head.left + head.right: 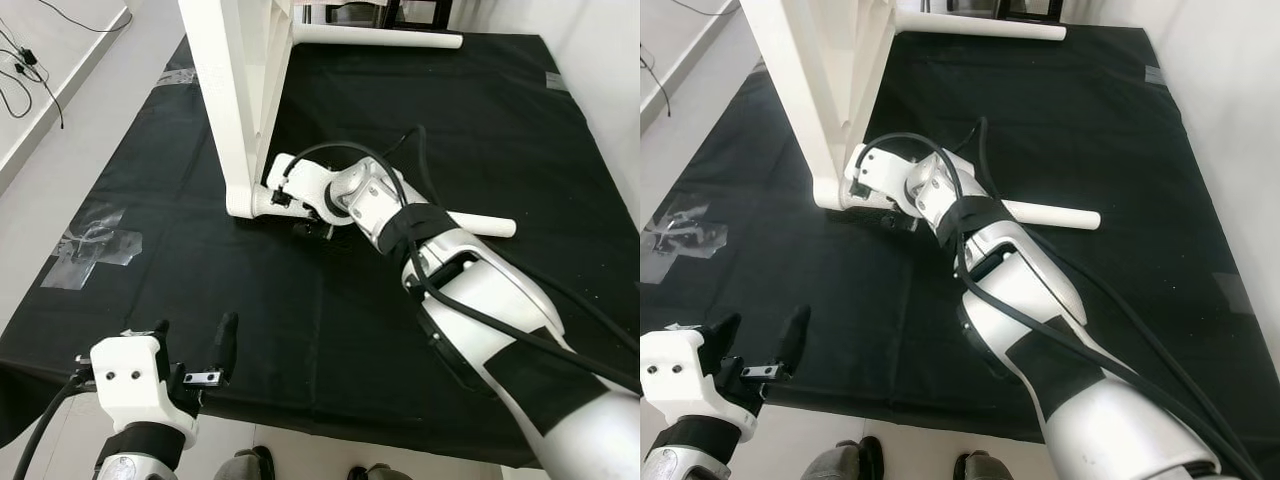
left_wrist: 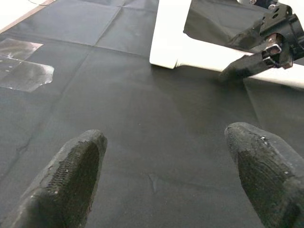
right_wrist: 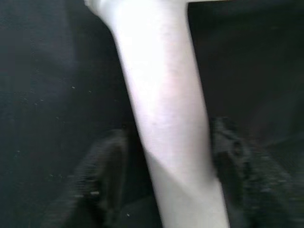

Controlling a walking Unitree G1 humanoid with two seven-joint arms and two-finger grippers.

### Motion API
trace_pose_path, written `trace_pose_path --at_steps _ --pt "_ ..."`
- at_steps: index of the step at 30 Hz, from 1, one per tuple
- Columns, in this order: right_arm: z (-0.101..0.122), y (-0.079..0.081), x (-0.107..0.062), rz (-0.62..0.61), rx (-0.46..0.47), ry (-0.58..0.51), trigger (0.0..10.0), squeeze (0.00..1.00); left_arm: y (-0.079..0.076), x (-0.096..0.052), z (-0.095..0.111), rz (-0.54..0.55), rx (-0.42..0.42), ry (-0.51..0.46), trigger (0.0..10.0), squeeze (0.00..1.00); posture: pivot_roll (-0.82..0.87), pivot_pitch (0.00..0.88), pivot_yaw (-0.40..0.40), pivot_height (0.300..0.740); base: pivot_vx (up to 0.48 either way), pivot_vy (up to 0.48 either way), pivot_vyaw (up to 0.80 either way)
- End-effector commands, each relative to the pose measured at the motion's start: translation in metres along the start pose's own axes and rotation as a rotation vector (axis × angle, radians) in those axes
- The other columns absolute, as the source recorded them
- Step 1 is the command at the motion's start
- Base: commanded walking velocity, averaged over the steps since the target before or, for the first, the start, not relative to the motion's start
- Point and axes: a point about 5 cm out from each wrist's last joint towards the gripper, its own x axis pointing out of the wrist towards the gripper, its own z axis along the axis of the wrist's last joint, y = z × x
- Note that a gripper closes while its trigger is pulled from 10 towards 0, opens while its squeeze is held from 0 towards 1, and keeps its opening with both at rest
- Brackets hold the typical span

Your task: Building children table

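A white children's table (image 1: 235, 90) lies on its side on a black mat (image 1: 300, 320), its top standing on edge. One white leg (image 1: 480, 224) runs along the mat from the table's lower corner, and another leg (image 1: 380, 38) sticks out higher at the back. My right gripper (image 1: 308, 222) reaches to the lower leg close to that corner. In the right wrist view the leg (image 3: 166, 109) passes between the two black fingers (image 3: 232, 166), which stand open around it. My left gripper (image 1: 195, 345) hovers open over the mat's front edge, holding nothing, fingertips (image 2: 71, 175) spread wide.
Clear tape patches (image 1: 95, 245) are stuck on the mat at the left. Cables (image 1: 20, 70) lie on the pale floor beyond the mat's left edge. A dark frame (image 1: 400, 12) stands behind the table. Two dark feet (image 1: 975, 468) show below the mat's front edge.
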Motion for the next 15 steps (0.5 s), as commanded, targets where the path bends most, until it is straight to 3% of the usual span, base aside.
trace_pose_path --at_steps 1,15 --pt "-0.036 0.024 0.017 0.119 0.063 0.137 0.0 0.0 0.0 -0.003 0.0 0.005 0.001 0.012 10.0 0.0 0.08 0.259 -0.06 0.74 0.0 0.0 0.0" --pt "-0.052 0.02 0.012 0.194 0.016 0.197 0.0 0.0 0.0 -0.002 -0.001 0.005 0.0 0.012 10.0 0.0 0.07 0.252 -0.061 0.74 0.0 0.0 0.0"
